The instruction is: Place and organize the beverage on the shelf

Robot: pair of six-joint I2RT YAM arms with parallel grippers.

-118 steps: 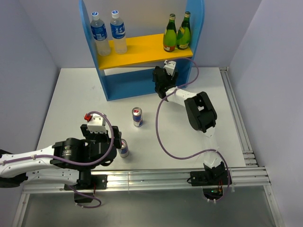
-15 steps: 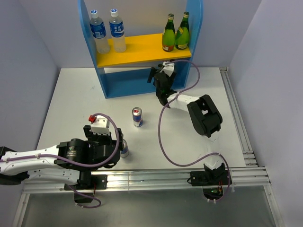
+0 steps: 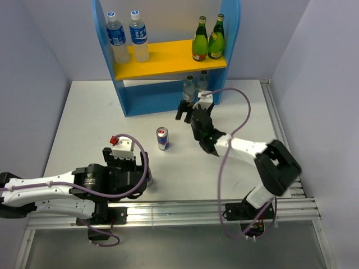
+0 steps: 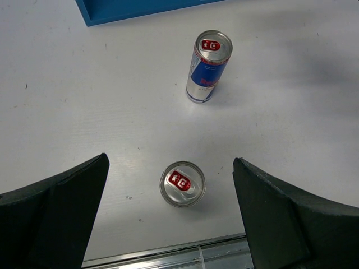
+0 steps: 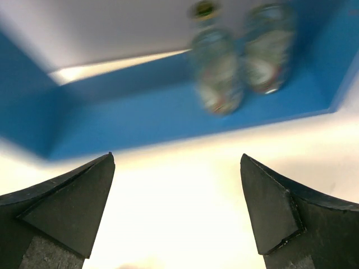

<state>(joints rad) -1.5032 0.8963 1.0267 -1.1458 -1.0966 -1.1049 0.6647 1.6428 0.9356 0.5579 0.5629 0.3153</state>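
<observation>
left hand (image 4: 169,162) is seen spread wide. its two blunt black fingers (image 4: 61,207) stand apart on either side of a silver can (image 4: 182,184) viewed from straight above, the round lid shiny with a red tab. neither finger is touching it. a second can (image 4: 208,66), a slim metal cylinder printed in blue and silver, stands upright farther out on the matte white counter (image 4: 84,84), between the near can and the shelf (image 3: 151,102).

right hand (image 5: 176,158) is likewise held open, its dark wedge-shaped fingers pointed at the shelf's lower level, just in front of it and apart from it. two small clear bottles (image 5: 216,73) are set side by side at the right end of that blue lower level. they are blurred in the wrist view, though a dark cap can be made out on one.

on the smooth yellow board (image 3: 168,56) above, two clear water bottles (image 3: 118,39) with blue labels are stood at the left end. two dark green bottles (image 3: 200,39) with yellow labels are stood at the right end.
</observation>
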